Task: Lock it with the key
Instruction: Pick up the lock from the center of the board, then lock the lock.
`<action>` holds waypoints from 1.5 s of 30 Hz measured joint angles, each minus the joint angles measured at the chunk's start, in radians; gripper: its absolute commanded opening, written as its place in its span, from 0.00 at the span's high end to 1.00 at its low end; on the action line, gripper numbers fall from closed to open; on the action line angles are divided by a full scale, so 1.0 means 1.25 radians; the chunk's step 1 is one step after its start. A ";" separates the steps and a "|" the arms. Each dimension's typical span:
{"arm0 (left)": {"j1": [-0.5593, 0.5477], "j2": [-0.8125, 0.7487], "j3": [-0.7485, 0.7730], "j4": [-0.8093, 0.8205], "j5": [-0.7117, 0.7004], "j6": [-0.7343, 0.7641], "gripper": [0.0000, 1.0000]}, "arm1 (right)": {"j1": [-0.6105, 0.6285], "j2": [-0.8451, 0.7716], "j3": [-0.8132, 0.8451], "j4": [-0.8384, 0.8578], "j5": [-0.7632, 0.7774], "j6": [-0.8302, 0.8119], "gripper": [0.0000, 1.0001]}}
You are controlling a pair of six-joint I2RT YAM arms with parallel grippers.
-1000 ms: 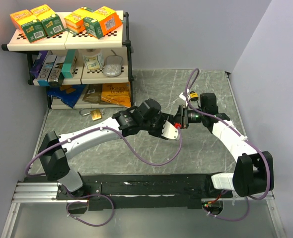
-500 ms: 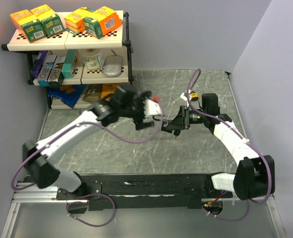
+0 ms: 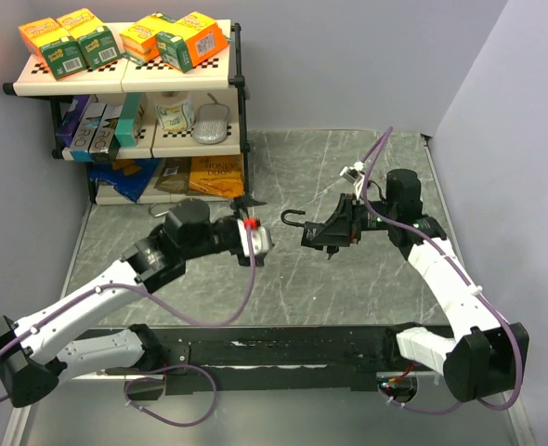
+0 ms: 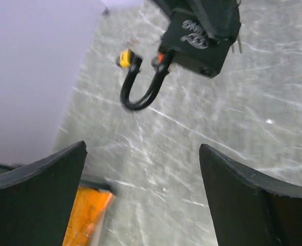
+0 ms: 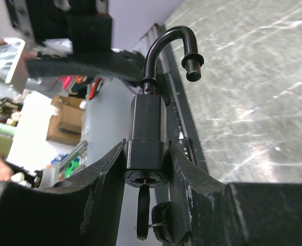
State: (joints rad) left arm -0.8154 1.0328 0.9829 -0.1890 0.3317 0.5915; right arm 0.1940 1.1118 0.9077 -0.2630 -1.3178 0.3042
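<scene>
My right gripper [image 3: 322, 234] is shut on a black padlock [image 3: 313, 233] and holds it above the table. In the right wrist view the padlock body [image 5: 147, 134] sits between the fingers [image 5: 110, 169]. Its shackle [image 5: 167, 43] is open, with the free end out of the body. A black key [image 5: 144, 207] sits in the keyhole, and a second key hangs on its ring. My left gripper [image 3: 258, 240] is open and empty, a little left of the padlock. In the left wrist view the padlock [image 4: 199, 41] and shackle [image 4: 141, 92] lie ahead of the open gripper [image 4: 142, 148].
A shelf rack [image 3: 241, 111] with boxes and packets stands at the back left. An orange packet [image 4: 84, 215] on its bottom shelf shows near the left fingers. Grey walls close the left, back and right. A black rail [image 3: 283, 348] runs along the near edge.
My left arm has drawn back to the left, away from the padlock, and its gripper is now empty. My right gripper still holds the padlock and has shifted slightly.
</scene>
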 measured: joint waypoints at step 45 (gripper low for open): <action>-0.171 0.109 -0.143 0.346 -0.173 0.453 0.77 | 0.037 -0.029 -0.038 0.034 -0.033 0.094 1.00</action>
State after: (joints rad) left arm -1.0294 1.1687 0.8047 0.2432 0.1154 1.1584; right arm 0.2398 1.0756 0.8600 -0.2207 -1.3590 0.4217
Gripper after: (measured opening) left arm 0.344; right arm 0.417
